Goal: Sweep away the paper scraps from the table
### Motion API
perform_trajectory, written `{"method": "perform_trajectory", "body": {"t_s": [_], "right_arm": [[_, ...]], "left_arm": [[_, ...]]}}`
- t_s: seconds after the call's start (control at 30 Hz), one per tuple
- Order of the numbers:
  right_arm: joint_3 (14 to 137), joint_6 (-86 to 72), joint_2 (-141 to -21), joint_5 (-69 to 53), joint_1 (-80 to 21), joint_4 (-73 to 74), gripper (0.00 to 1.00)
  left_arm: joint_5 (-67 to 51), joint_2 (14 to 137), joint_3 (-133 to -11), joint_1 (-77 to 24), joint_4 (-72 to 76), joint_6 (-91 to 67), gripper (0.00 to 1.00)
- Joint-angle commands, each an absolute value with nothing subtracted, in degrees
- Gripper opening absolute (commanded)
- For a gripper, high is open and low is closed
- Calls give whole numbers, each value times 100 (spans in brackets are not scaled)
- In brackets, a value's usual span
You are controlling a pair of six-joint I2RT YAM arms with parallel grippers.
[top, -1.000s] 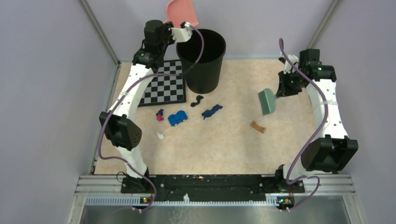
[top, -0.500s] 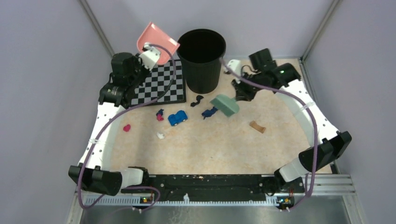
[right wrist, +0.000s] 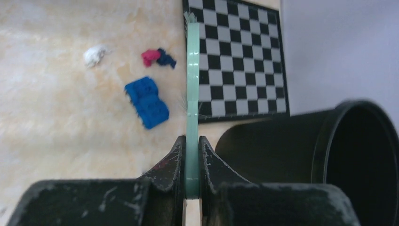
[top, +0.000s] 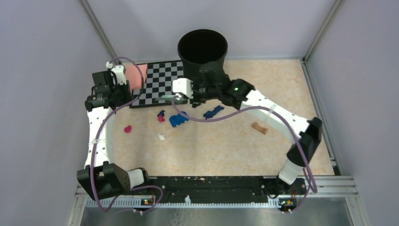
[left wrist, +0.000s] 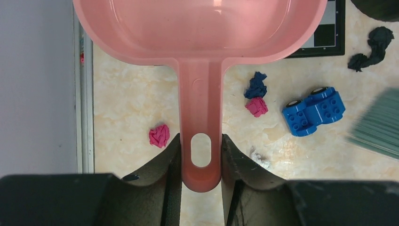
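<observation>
Peach-marbled stone formed the table in front of you, with plain grey walls around it. You had seven paper scraps loose on it. Closest to the near edge lay one white scrap. Slightly farther back were one tan scrap toward the right edge and one red scrap toward the left edge. Left of the single blue toy car, one pink scrap touched one dark blue scrap. One blue scrap lay mid-table. One black scrap sat near the one checkerboard mat.

Your left gripper was clamped narrow on the handle of the one pink dustpan, whose scoop showed only bare plastic. Your right gripper pinched the one green brush, seen edge-on. The one black bin stood at the far edge, too dark inside to tell its contents.

From overhead, the right arm hid most of the brush, and the left wrist hid much of the dustpan.
</observation>
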State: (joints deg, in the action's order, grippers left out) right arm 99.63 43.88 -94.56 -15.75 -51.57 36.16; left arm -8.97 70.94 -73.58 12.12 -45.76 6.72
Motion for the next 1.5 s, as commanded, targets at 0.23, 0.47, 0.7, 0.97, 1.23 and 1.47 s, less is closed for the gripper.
{"method": "perform_trajectory", "body": {"t_s": [0.23,0.47,0.7,0.97,1.23,1.47], "right_arm": [[11746,5492,-11686,-1537,-5704,1999,0],[11705,5412,-12252,-1630,-5798,1934,0],[11492,4300,-12212,-2015,-5897,2228,0],[12113,3162,-12060,-2474,-5889,3871,0],[11838,2624,-11253,-2446,-5705,3887,0],[11569,3181,-11430,-1457,-5647,2458,0]], "left_arm": [[-796,6507,-7692,1445,-4151,341,0],[-1096,6414,-7542,1500,-4129,178,0],[-1395,6467,-7540,1522,-4032,106,0],[-1664,6501,-7564,1532,-4027,117,0],[-1748,6633,-7682,1532,-4005,105,0],[-1580,6704,-7945,1547,-3962,91,0]]}}
